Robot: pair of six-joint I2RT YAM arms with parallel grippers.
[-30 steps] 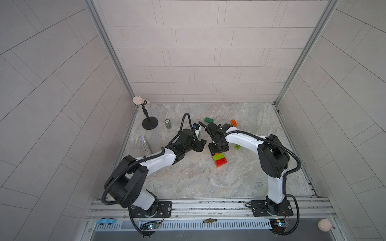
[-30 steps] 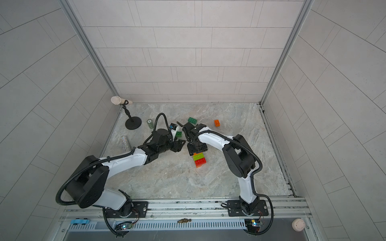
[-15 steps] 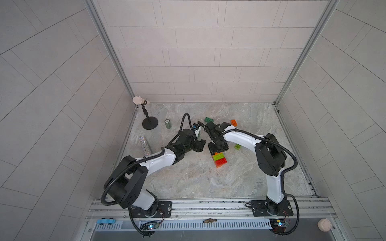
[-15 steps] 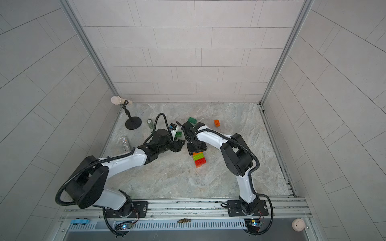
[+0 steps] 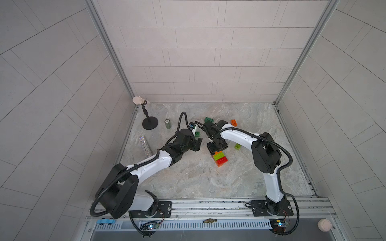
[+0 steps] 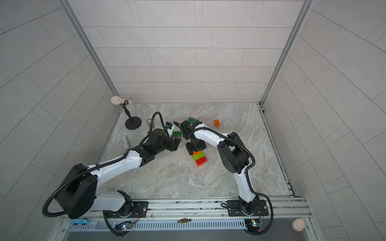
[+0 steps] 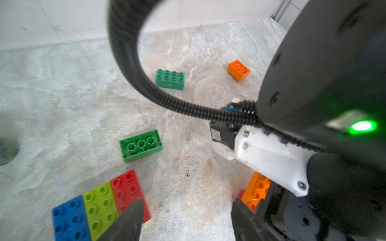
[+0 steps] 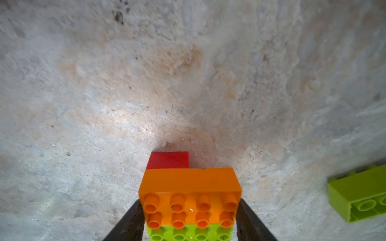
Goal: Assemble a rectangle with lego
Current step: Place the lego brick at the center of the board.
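right fingers (image 8: 129, 225) pinching orange brick (image 8: 190, 183) at 12 o'clock end of stack (image 5: 219, 158), desk (image 5: 188, 177) centre | left fingers (image 7: 129, 221) spread, empty, 9 o'clock of stack | change: right elbow (image 5: 265, 152) swung inward, grip unchanged | likely seating brick; rectangle unfinished

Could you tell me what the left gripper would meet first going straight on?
Probably the tabletop, close ahead of the left gripper; depth is unclear.
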